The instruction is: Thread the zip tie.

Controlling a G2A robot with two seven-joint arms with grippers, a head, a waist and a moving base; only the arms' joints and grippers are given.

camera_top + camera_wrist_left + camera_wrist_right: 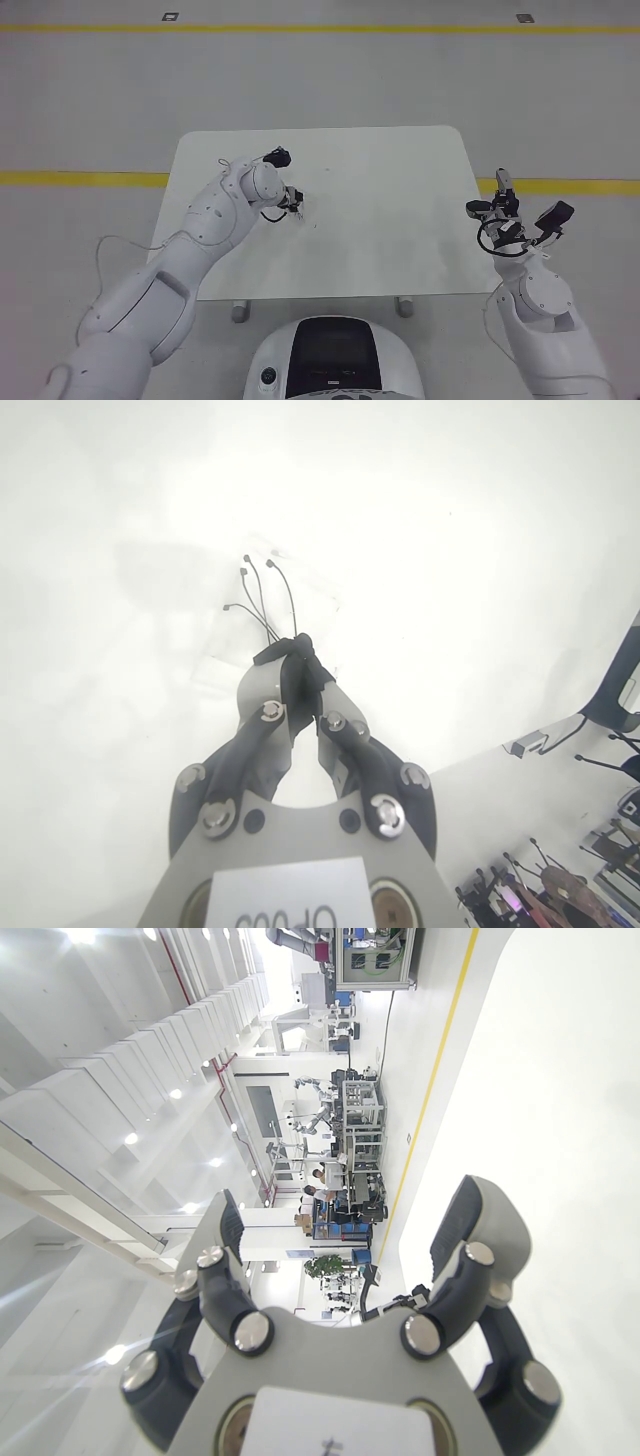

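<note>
Pinching thin black zip ties [259, 600], square heads fanning out, in closed left gripper [296, 650]; holding right gripper [345, 1193] open, empty.

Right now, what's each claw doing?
Left claw: closed, holding a bunch of black zip ties.
Right claw: open, holding nothing.

Zip ties [260, 600] are held over the table [400, 220] (its left half).
</note>
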